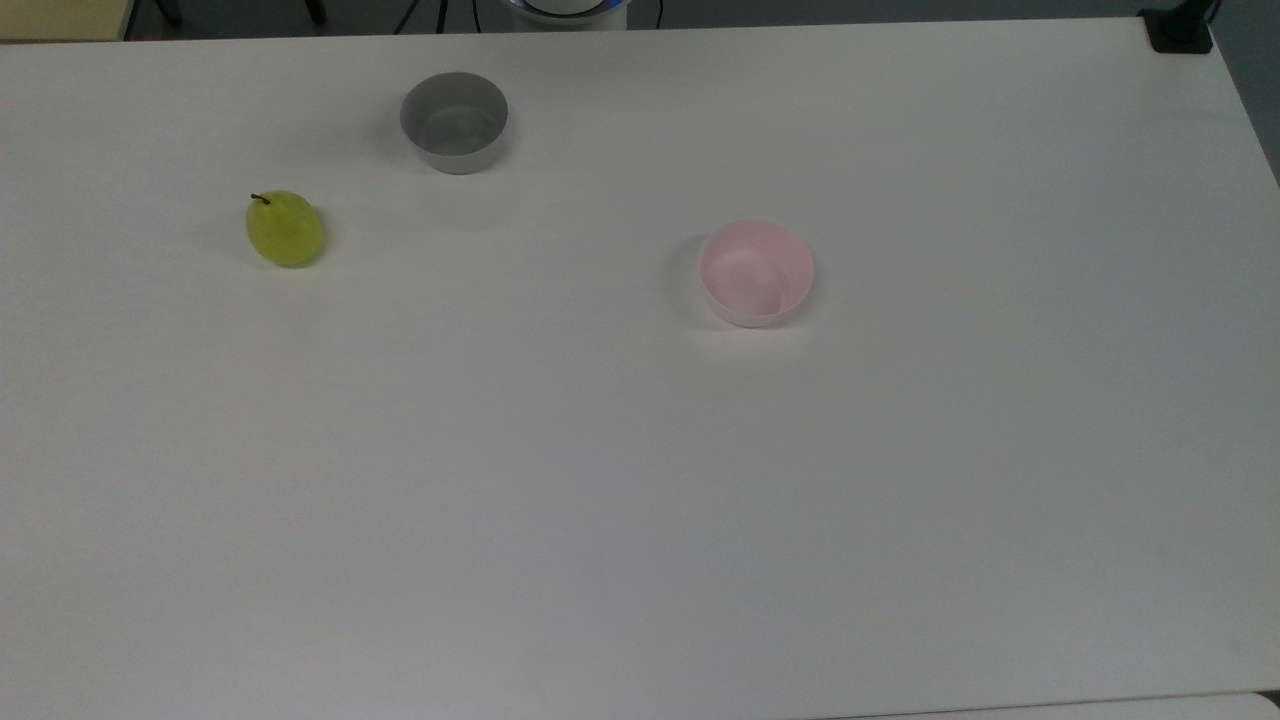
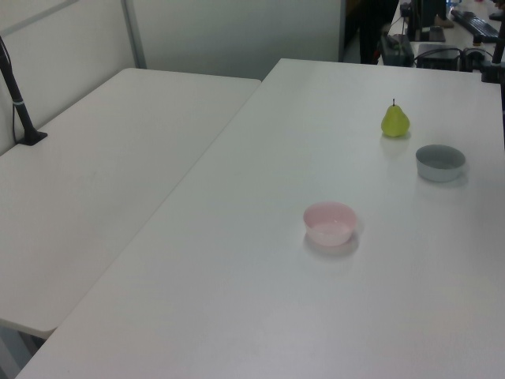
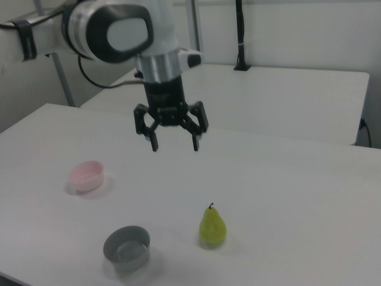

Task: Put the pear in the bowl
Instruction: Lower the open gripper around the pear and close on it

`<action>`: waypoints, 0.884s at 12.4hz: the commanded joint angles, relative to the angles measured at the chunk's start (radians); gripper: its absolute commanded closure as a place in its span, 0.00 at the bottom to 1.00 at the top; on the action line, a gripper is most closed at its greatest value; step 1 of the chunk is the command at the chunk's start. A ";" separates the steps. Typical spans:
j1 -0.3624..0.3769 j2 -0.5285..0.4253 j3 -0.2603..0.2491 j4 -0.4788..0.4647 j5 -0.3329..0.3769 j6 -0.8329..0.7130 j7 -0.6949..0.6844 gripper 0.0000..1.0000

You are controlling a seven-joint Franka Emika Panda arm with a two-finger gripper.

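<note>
Right view, near to far: grey bowl (image 3: 126, 248) and upright pear (image 3: 212, 226) standing apart on the white desk (image 3: 286, 196), pink bowl (image 3: 87, 175) farther back, and the gripper (image 3: 174, 143) suspended above the desk, fingers (image 3: 194, 141) spread and empty.

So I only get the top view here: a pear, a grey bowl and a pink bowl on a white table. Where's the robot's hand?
Observer: In the right view the gripper hangs in the air above the table, fingers spread open, holding nothing.
Operator: Is it over the pear?
Observer: No. In the right view the pear stands nearer the camera, lower in the picture than the gripper.
Operator: The pear looks like a blob to me. Is it lying down?
Observer: It stands upright, stem pointing up, clear in the left view.
</note>
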 commanded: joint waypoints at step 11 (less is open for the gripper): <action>-0.040 0.189 -0.054 -0.329 0.075 0.602 -0.056 0.00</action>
